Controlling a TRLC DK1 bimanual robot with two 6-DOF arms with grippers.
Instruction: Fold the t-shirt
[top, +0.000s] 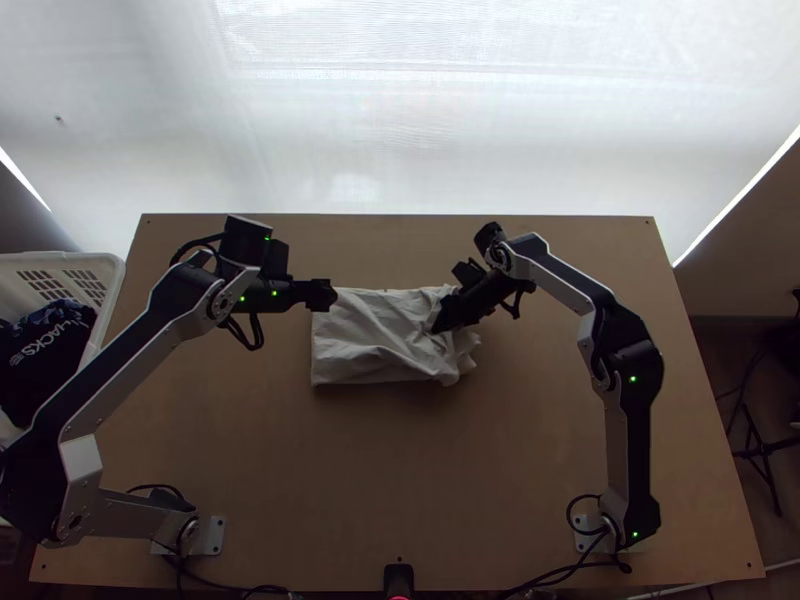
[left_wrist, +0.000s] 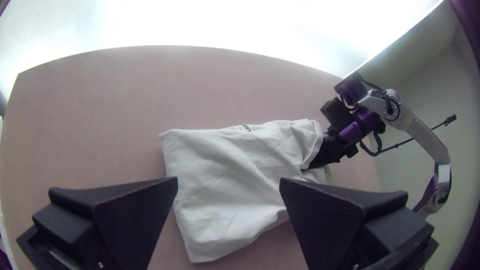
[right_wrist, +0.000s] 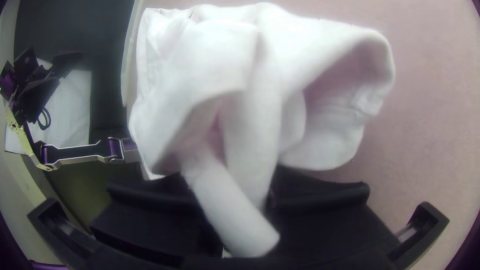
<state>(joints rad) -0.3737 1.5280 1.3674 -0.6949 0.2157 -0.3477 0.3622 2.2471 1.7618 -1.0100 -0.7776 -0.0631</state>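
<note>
The white t-shirt (top: 370, 335) lies folded into a rough rectangle mid-table, wrinkled, its right end bunched. Just off its upper left corner is my left gripper (top: 325, 294); in the left wrist view the left gripper (left_wrist: 228, 187) stands open, nothing between its fingers, with the t-shirt (left_wrist: 225, 175) beyond. At the shirt's right end is my right gripper (top: 440, 322). In the right wrist view the right gripper (right_wrist: 245, 200) is shut on bunched cloth of the t-shirt (right_wrist: 200, 65), a rolled piece hanging over its fingers.
A white basket (top: 112, 275) with dark cloth stands beyond the table's left edge. Bare tabletop (top: 400, 460) lies between the shirt and the near edge. A small black device (top: 398, 578) is at the near edge's middle.
</note>
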